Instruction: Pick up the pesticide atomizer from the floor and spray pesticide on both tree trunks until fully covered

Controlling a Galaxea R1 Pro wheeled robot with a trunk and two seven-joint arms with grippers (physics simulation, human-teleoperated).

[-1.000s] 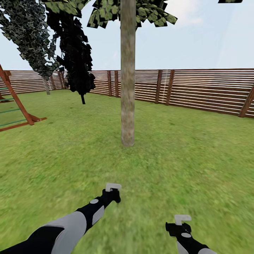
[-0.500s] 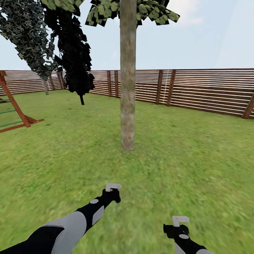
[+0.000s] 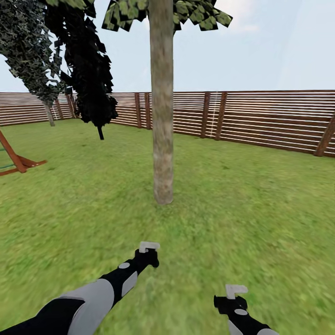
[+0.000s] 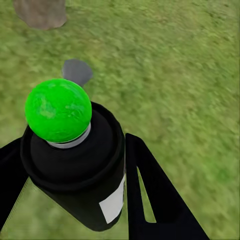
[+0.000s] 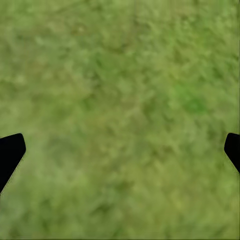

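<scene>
Since a second ago my whole outlook has swung: the tree trunk (image 3: 162, 116) sits a little further left and its base lower in the head view, the playset (image 3: 14, 160) has slid almost off the left edge, and the fence (image 3: 260, 118) and dark trees have shifted left with it. That is my camera moving, not the things. My arms hold nearly the same pose, the right one drawn slightly lower and left.

Nearest to me, my left tool (image 4: 75, 200) is clamped on the pesticide atomizer (image 4: 80, 165): its black fingers (image 4: 155, 200) press the dark bottle on both sides, the whitish label facing one finger. In the left wrist view a bright green ball caps the bottle's top. In the head view the left tool (image 3: 148, 253) hangs low over the lawn (image 3: 251, 204), with a pale block above it.

My right tool (image 3: 232, 301) is low at the right, also over grass. In the right wrist view its two black fingertips (image 5: 10, 155) stand wide apart at the frame's edges, with nothing but grass between them.

Further out, the trunk rises straight from the lawn, ahead of the left tool and well apart from it; the left wrist view catches its base (image 4: 40, 12). Its leafy crown (image 3: 186, 14) spreads overhead. Beyond stand a black narrow tree (image 3: 90, 70), a grey-green one (image 3: 28, 51), and the slatted fence.
</scene>
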